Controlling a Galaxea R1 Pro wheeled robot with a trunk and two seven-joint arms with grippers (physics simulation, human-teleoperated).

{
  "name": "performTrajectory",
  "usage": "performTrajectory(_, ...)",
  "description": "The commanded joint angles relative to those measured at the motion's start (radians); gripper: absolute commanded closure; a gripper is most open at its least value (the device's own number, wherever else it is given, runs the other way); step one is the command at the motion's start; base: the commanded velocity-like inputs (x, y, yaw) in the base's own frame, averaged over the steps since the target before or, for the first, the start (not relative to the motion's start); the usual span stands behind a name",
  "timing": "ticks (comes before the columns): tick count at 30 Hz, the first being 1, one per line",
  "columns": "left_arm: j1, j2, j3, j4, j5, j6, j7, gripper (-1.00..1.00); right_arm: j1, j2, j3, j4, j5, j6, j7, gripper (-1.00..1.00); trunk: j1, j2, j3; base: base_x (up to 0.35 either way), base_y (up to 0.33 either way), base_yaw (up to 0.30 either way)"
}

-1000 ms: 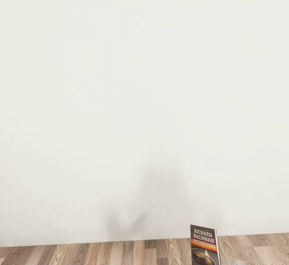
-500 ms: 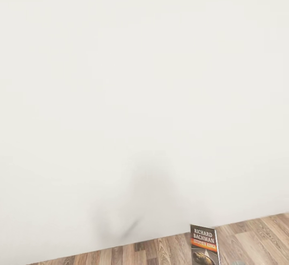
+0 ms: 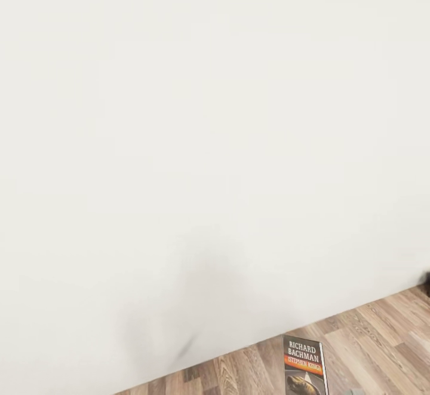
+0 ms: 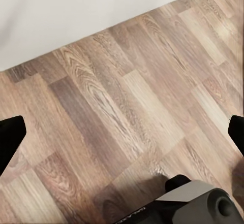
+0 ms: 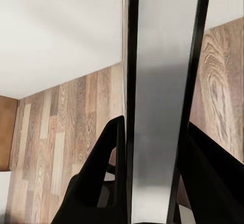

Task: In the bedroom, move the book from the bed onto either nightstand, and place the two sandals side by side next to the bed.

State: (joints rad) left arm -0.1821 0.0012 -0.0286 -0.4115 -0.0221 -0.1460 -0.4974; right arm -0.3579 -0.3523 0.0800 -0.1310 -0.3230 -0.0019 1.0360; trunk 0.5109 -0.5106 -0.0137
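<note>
A bare white wall takes up nearly everything ahead of the robot, and there is a soft grey smudge of shadow low on it, too blurred to read as any shape. Below the wall runs a slanting strip of wood-plank floor, cut off at the bottom edge of the head view. At the far right edge, where wall meets floor, sits a small dark something, too cropped to name. Down at the bottom, the book stands upright with its cover facing us, white author lettering, orange band, picture below, and its lower part runs out of the picture. From the right wrist, the book shows edge-on as a pale slab between dark borders, and the right gripper is clamped on it, one black finger pressed to each side. From the left wrist, the left gripper is spread wide over bare planks, with just the dark fingertips poking in from opposite edges and nothing between them. A grey, rounded piece of the robot shows below, partly cut off.
</note>
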Motion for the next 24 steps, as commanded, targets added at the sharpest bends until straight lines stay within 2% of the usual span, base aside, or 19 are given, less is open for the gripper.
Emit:
performTrajectory(1, 0.000, 0.000, -0.002, 0.000, -0.002, -0.006, 0.000, -1.00, -0.001, 0.000, 0.007, 0.001, -0.010, 0.002, 0.004, 1.00, 0.000, -0.001, -0.001, 0.000, 0.000, -0.282)
performTrajectory(19, 0.000, 0.000, -0.002, 0.000, -0.004, -0.006, 0.000, -1.00, -0.001, 0.000, 0.008, 0.001, -0.010, 0.001, 0.004, 1.00, 0.000, -0.001, 0.002, 0.001, 0.000, -0.297)
performTrajectory(24, 0.000, 0.001, -0.002, 0.000, -0.004, -0.006, 0.000, -1.00, -0.001, 0.000, 0.007, 0.001, -0.010, 0.000, 0.004, 1.00, 0.000, -0.001, 0.002, 0.186, 0.000, -0.300)
